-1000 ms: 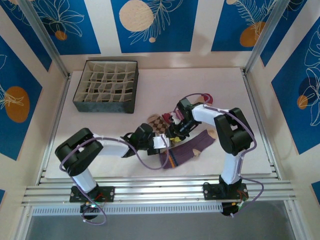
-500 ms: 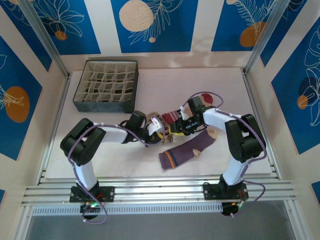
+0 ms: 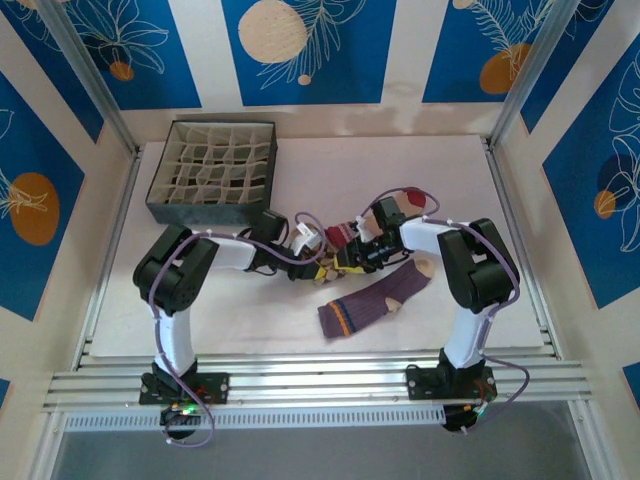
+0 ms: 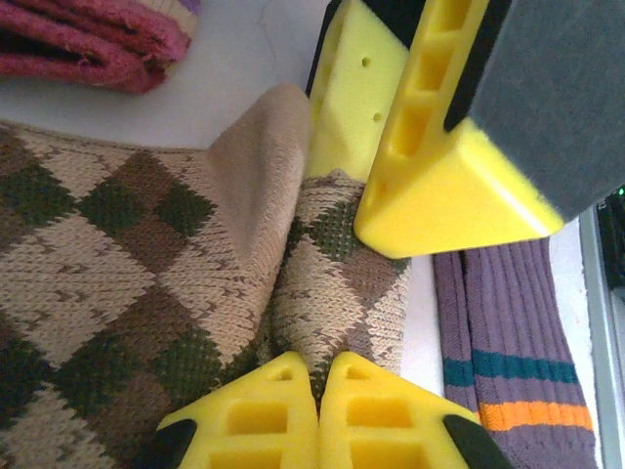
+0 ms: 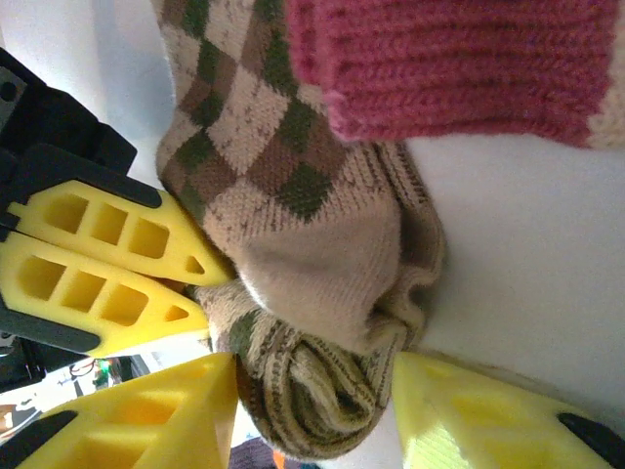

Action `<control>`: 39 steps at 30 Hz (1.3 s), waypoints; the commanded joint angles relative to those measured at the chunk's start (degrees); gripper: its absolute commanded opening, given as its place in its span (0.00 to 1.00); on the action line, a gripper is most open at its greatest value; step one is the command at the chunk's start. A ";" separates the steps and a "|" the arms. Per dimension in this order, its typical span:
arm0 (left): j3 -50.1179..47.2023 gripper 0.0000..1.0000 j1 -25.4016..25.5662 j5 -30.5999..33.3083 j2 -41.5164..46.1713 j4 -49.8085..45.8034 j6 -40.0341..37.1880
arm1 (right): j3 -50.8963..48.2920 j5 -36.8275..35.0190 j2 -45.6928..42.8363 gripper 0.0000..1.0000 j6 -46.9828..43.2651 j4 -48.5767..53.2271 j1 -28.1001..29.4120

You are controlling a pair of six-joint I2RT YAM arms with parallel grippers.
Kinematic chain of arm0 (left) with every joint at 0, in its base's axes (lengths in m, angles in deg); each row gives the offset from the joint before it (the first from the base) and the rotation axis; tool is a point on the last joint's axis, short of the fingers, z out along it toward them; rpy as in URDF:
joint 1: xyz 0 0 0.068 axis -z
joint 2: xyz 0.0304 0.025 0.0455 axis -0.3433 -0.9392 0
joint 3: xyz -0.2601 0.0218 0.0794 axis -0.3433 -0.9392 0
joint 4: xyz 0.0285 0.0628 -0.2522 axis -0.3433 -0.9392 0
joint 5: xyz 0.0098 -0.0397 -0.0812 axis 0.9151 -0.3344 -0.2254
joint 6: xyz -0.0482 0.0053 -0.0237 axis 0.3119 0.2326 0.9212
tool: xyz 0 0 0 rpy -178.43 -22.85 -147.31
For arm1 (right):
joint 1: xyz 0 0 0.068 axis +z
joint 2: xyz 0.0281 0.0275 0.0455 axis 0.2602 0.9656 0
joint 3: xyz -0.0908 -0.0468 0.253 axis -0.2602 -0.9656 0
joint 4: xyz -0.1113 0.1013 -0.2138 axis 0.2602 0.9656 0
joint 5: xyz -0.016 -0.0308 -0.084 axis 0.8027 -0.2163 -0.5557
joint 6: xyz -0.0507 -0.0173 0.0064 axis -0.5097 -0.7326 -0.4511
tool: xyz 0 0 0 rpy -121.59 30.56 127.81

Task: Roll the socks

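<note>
I'm seeing three socks: one checkered sock (image 3: 330, 266), one purple sock (image 3: 375, 298), one red-toed sock (image 3: 338, 235). I'm also counting one divided box (image 3: 213, 187) and two arms.

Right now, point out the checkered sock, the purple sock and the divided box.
checkered sock (image 5: 322, 264), right wrist view, tan bunched end.
purple sock (image 3: 375, 300), top external view, mid-leg.
divided box (image 3: 208, 211), top external view, dark front wall.
</note>
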 commanded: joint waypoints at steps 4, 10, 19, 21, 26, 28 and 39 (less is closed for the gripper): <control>-0.15 0.00 -1.10 5.76 -5.26 -9.54 1.28 | 2.72 0.90 2.31 0.44 -0.30 0.67 1.03; -0.47 0.04 -1.01 6.90 -4.93 -8.45 1.45 | 6.88 -4.48 5.91 0.23 -0.39 7.78 3.03; -5.63 0.28 3.06 11.94 5.51 -1.74 -8.37 | 10.30 -12.82 7.76 0.00 -0.64 19.79 5.46; -7.83 0.30 4.66 13.83 9.48 1.36 -11.79 | 10.48 -13.51 7.69 0.00 -0.88 21.20 5.80; -12.32 0.35 8.28 21.44 17.48 5.54 -20.71 | 11.04 -13.56 7.82 0.00 -1.19 23.19 6.65; -14.62 0.36 10.43 24.60 19.75 7.82 -25.24 | 11.42 -13.54 7.95 0.00 -1.26 23.75 6.87; -17.03 0.38 20.93 44.39 16.89 14.33 -37.92 | 12.69 -13.39 8.83 0.00 -1.84 25.97 7.74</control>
